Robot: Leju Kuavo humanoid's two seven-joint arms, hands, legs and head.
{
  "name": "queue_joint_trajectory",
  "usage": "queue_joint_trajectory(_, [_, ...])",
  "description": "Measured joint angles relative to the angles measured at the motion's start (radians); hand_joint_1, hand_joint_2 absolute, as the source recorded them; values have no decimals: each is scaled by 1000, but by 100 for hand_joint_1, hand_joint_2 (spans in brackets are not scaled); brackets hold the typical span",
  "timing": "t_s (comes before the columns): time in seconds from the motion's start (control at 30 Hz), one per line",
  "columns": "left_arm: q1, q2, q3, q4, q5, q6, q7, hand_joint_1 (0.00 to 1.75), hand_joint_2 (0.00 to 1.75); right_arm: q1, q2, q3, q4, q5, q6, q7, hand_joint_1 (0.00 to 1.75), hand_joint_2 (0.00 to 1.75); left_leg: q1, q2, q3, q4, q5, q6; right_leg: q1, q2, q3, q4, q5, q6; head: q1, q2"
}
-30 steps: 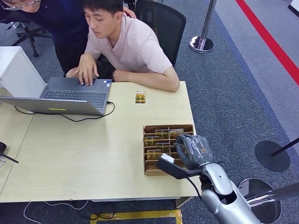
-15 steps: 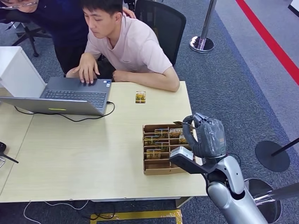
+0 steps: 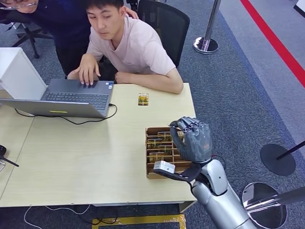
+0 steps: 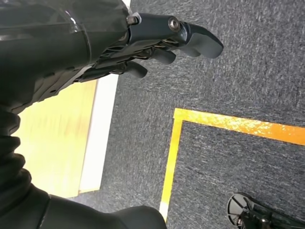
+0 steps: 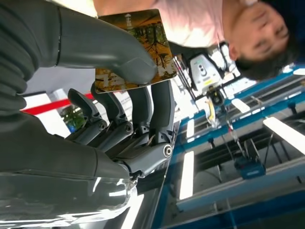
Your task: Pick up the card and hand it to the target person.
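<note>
My right hand [image 3: 190, 138] hovers just above the cardboard card box [image 3: 154, 174] at the table's right side, its back turned toward the head camera. It pinches a gold and brown card [image 5: 148, 28] between the thumb and the fingers; in the head view only a sliver of the card [image 3: 175, 127] shows at the fingertips. The person in the pink shirt [image 3: 138, 47] sits behind the table's far edge, one hand on a laptop. My left hand [image 4: 151, 45] hangs beside the table edge over the carpet, fingers extended and holding nothing.
The box holds several more cards. One loose card [image 3: 143, 99] lies near the seated person's forearm. An open laptop [image 3: 72, 98] with its cable sits at the left. A second person in dark clothes [image 3: 61, 24] leans in. Stanchion bases [image 3: 278, 159] stand on the carpet to the right.
My right hand lifted out of the box with the card, swung out to the right, then came back left and turned its back to the camera.
</note>
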Motion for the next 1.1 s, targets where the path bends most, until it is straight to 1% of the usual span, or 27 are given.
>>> queue_joint_trajectory(0.1, [-1, 0, 0, 0, -6, -1, -1, 0, 175, -44, 54, 0, 95, 3, -3, -28, 154, 175, 0, 0, 0, 0, 0, 0, 0, 0, 0, 0, 0, 0, 0, 0])
queue_joint_trajectory(0.23, [-2, 0, 0, 0, -13, -1, -1, 0, 175, -110, 116, -1, 202, 37, -5, -30, 154, 175, 0, 0, 0, 0, 1, 0, 0, 0, 0, 0, 0, 0, 0, 0])
queue_joint_trajectory(0.37, [-2, 0, -1, 0, -24, -9, -5, 0, 175, -162, 165, -22, 281, 90, -5, -34, 154, 175, 0, 0, 0, 0, 1, 0, 0, 0, 0, 0, 0, 0, 0, 0])
queue_joint_trajectory(0.63, [-3, 5, -2, 0, -36, -23, -24, 0, 175, -251, 233, -95, 425, 148, -6, -44, 154, 175, 0, 0, 0, 0, 1, 0, 0, 0, 0, 0, 0, 0, 0, 0])
queue_joint_trajectory(0.87, [-5, 11, -2, 0, -38, -23, -24, 0, 175, -302, 265, -122, 507, 164, -7, -28, 154, 175, 0, 0, 0, 0, 1, 0, 0, 0, -1, 0, 0, 0, 0, 0])
queue_joint_trajectory(1.0, [-6, 12, -3, 0, -45, -31, -24, 0, 175, -320, 276, -129, 535, 166, -7, -22, 0, 175, 0, 0, 0, 0, 1, 0, 0, 0, -1, 0, 0, 0, 0, 0])
queue_joint_trajectory(1.03, [-6, 12, -4, 0, -50, -33, -23, 0, 175, -324, 278, -130, 542, 167, -7, -20, 0, 175, 0, 0, 0, 0, 1, 0, 0, 0, -1, 0, 0, 0, 0, 0])
queue_joint_trajectory(1.07, [-6, 12, -5, 0, -54, -33, -22, 0, 131, -327, 279, -131, 547, 168, -7, -19, 0, 175, 0, 0, 0, 0, 1, 0, 0, 0, -1, 0, 0, 0, 0, 0])
queue_joint_trajectory(1.1, [-6, 12, -6, 0, -57, -34, -21, 0, 116, -329, 280, -131, 549, 169, -7, -18, 0, 175, 0, 0, 0, 0, 1, 0, 0, 0, -1, 0, 0, 0, 0, 0])
